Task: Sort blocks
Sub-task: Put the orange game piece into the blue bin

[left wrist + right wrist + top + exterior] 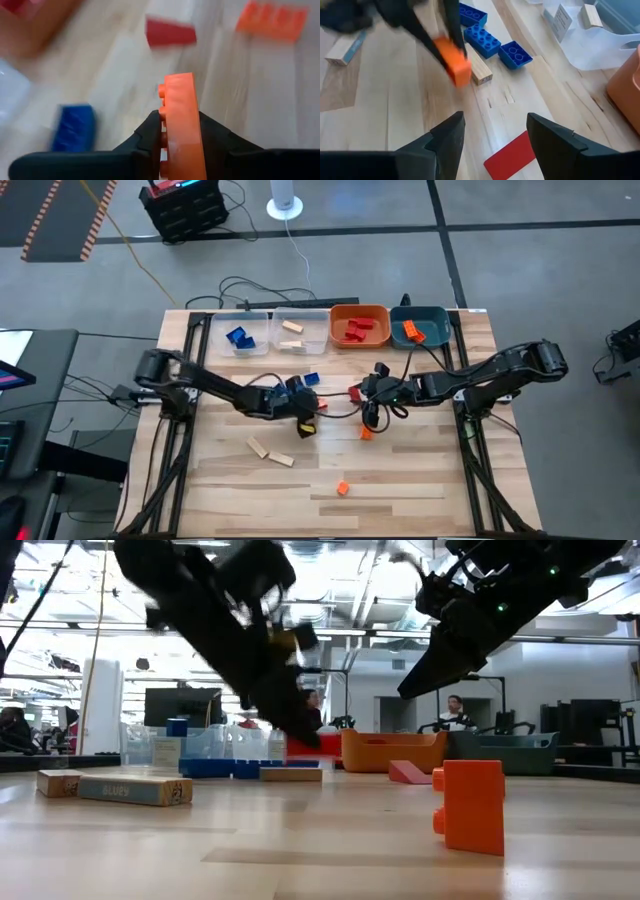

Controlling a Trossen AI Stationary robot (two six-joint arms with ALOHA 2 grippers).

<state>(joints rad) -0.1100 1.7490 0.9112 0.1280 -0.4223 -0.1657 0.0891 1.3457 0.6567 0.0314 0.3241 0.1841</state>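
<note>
Near edge: one orange block [343, 488] is lying alone toward the table front; two tan blocks [271, 452] are lying a bit further in, left of centre.
Mid table, left gripper [306, 416]: an orange brick [181, 125] is being pinched between its fingers and carried clear of the tabletop.
Mid table, right gripper [495, 132]: is being held over a flat red piece [514, 155], fingers spread wide, nothing btwn them.
Loose blocks nearby: blue bricks [490, 44] and a tan block [479, 70] are lying just beyond the two grippers; a small orange block [366, 433] is sitting below the right gripper.
Far edge, bins: two clear bins [240, 317], an orange bin [360, 311] w/ red blocks, a teal bin [440, 320] w/ orange blocks.
Step in hand: prob. transport of the held orange brick.
Next move: brick likely needs carrying across to the teal bin w/o clashing w/ the right arm; the right gripper is waiting open to take it from the left one.
</note>
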